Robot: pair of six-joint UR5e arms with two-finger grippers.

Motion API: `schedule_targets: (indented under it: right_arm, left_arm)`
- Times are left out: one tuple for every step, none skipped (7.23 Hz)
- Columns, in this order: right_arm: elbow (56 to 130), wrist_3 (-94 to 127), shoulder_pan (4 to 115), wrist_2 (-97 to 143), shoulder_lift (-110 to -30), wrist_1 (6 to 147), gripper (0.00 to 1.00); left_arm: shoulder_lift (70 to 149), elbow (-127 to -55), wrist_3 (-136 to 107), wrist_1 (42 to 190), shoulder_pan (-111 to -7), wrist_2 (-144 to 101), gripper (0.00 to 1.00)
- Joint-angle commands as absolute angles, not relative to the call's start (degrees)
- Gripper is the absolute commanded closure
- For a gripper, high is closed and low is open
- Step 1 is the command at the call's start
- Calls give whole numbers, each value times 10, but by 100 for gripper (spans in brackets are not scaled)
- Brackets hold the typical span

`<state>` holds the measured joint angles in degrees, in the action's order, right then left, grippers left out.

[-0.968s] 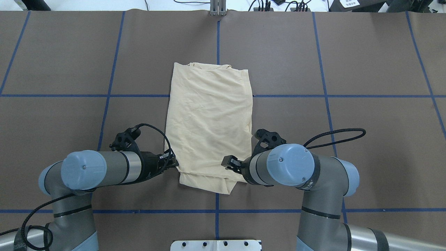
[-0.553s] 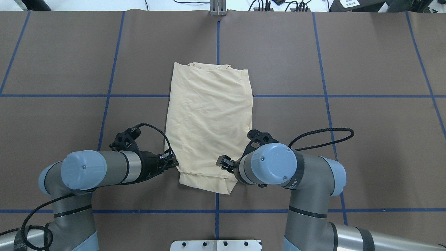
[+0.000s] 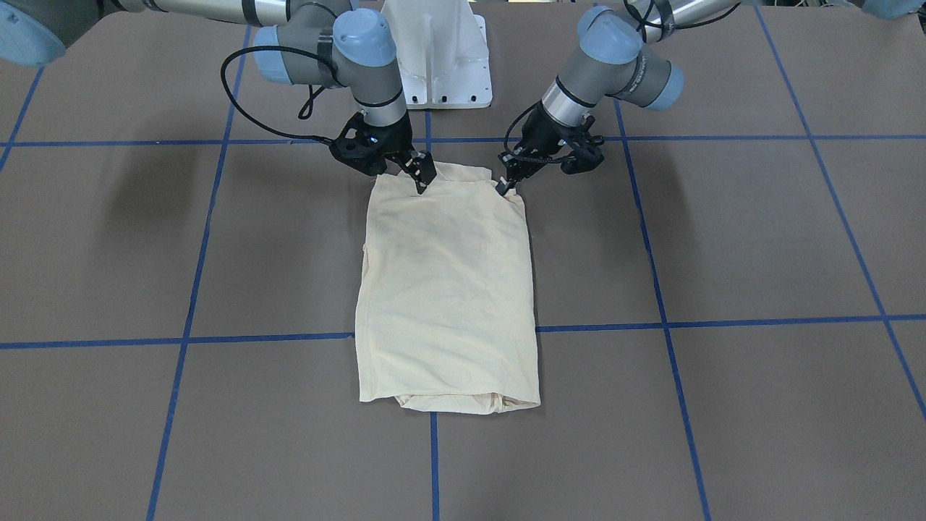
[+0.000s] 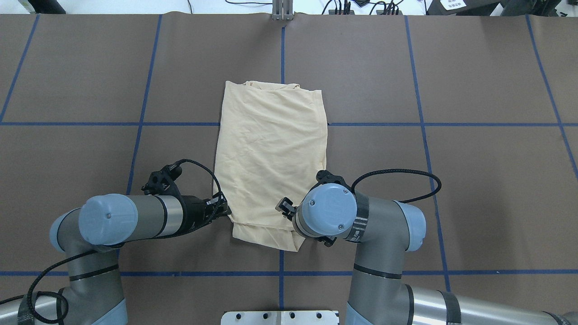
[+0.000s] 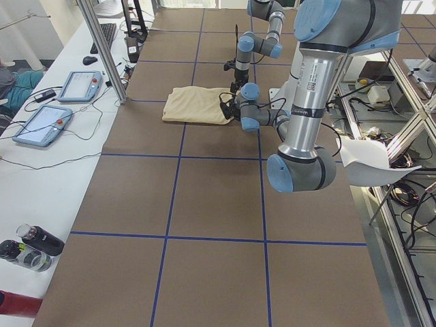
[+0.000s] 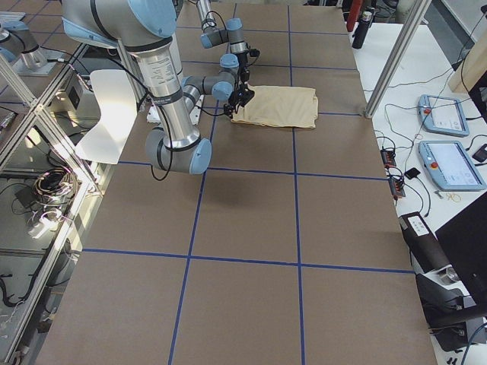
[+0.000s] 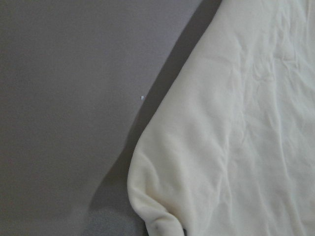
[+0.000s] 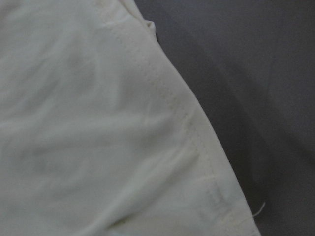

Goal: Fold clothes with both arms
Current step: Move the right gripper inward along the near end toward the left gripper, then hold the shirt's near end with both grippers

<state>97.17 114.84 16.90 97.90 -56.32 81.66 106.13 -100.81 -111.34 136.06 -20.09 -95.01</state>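
Observation:
The clothes are one pale cream shirt (image 4: pixel 271 158), folded into a long rectangle in the middle of the table (image 4: pixel 474 180); its print is hidden. My left gripper (image 4: pixel 225 210) is at the shirt's near left edge and shut on the fabric, which bunches at the bottom of the left wrist view (image 7: pixel 157 221). From across the table it pinches that corner (image 3: pixel 504 185). My right gripper (image 4: pixel 283 206) hovers over the shirt's near edge, inboard of the right corner (image 3: pixel 422 182), and looks open with its fingers pointing down. The right wrist view shows the shirt's stitched hem (image 8: pixel 197 142).
Blue tape lines (image 4: pixel 282 54) grid the brown table cover. The white pedestal base (image 3: pixel 438 51) stands at the robot's edge. Beyond the far side are tablets (image 5: pixel 48 122), bottles (image 5: pixel 30 245) and a metal post (image 5: pixel 102 48).
My right arm has lowered its gripper a little toward the shirt and turned it slightly. The left arm and the shirt have stayed still.

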Motion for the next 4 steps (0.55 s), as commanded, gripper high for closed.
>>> schedule_targets:
  right_arm:
    - [955,1153,168,979,-554,817,0]
    - [958,1152,168,984,-553,821,0]
    - [962,1152,168,997,-554,822,0]
    - [964,1151,168,999,-555,825,0]
  left_arm:
    - [1061,-1008,-1114,1361,-201,-950,100]
    - [1061,-1008,-1113,1361,-202,-950,100]
    - [1061,-1007,-1113,1361,-202,-950,100]
    - [1061,-1006,-1113,1361,-201,-950,100]
